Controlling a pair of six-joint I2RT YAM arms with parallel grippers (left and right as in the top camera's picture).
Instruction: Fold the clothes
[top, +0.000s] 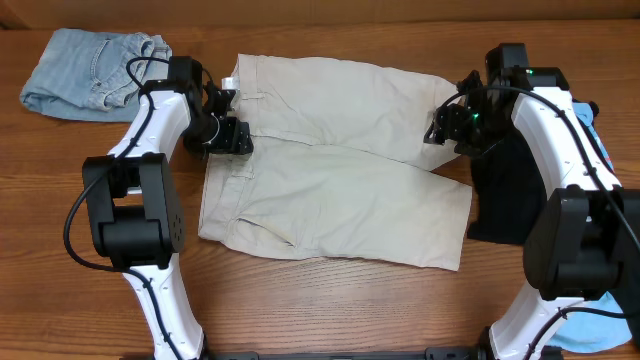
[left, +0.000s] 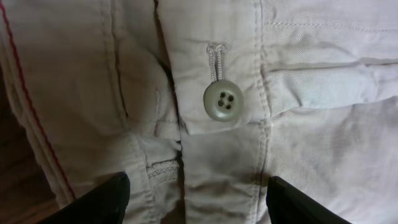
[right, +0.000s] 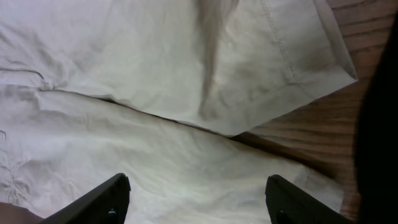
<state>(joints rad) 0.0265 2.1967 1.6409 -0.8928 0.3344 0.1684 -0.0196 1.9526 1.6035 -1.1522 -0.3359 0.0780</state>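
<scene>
Khaki shorts (top: 330, 160) lie spread beneath the left end effector (left: 196, 196) and right end effector (right: 196, 196), both apart.

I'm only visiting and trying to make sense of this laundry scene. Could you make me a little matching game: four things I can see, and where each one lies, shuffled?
Things:
1. khaki shorts
2. denim shorts
3. black garment
4. button

Places:
A. bunched up, at the far left
B. on the waistband
C. spread flat in the middle
D. just right of the khaki shorts

Pairs: 1-C, 2-A, 3-D, 4-B.
</scene>
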